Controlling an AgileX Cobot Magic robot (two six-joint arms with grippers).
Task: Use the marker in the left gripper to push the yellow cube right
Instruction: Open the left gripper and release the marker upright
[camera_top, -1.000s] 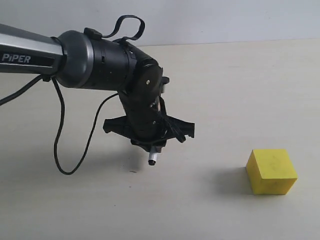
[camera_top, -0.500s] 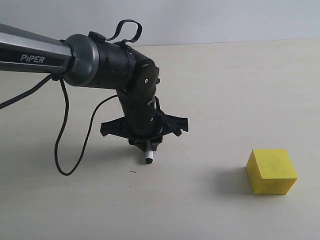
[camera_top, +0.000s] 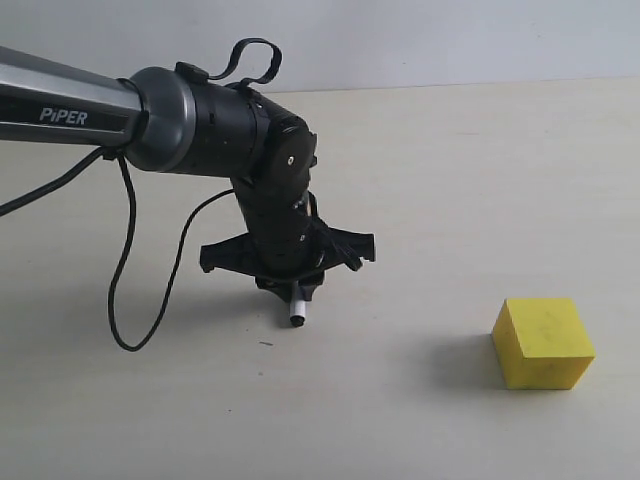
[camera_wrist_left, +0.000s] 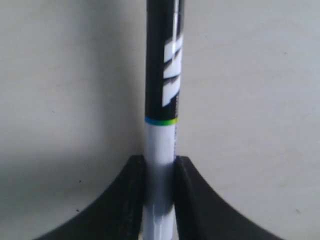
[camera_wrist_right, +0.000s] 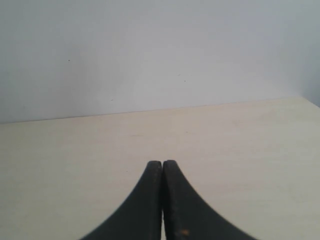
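- Tabletop (camera_top: 450, 150): pale, matte surface filling most of your exterior view, with a light wall (camera_top: 400, 40) behind it.
- Arm (camera_top: 190, 120): thick grey-and-black arm marked "PiPER". You see it reach in from the left of the exterior view and bend down at the wrist, with a black cable (camera_top: 120, 290) looping below it.
- Left gripper (camera_top: 295, 290): black, pointing down at the tabletop left of centre. Your left wrist view shows both jaws pressed against the white barrel, so it is clamped on the marker.
- Right gripper (camera_wrist_right: 162, 167): seen only in your right wrist view. Its two black fingers meet at the tips with nothing between them, above bare tabletop and facing the wall.
- Yellow cube (camera_top: 543, 343): plain, bright yellow block resting on the tabletop at the lower right of the exterior view. It sits well apart from the left gripper and the marker, with its shadow falling to its left.
- Marker (camera_top: 297, 313): slim pen held roughly level. A short white stub with a dark end pokes out from the jaws, close to the tabletop, and you cannot tell whether it touches. In the left wrist view, the long black cap with white marks runs away from the jaws.
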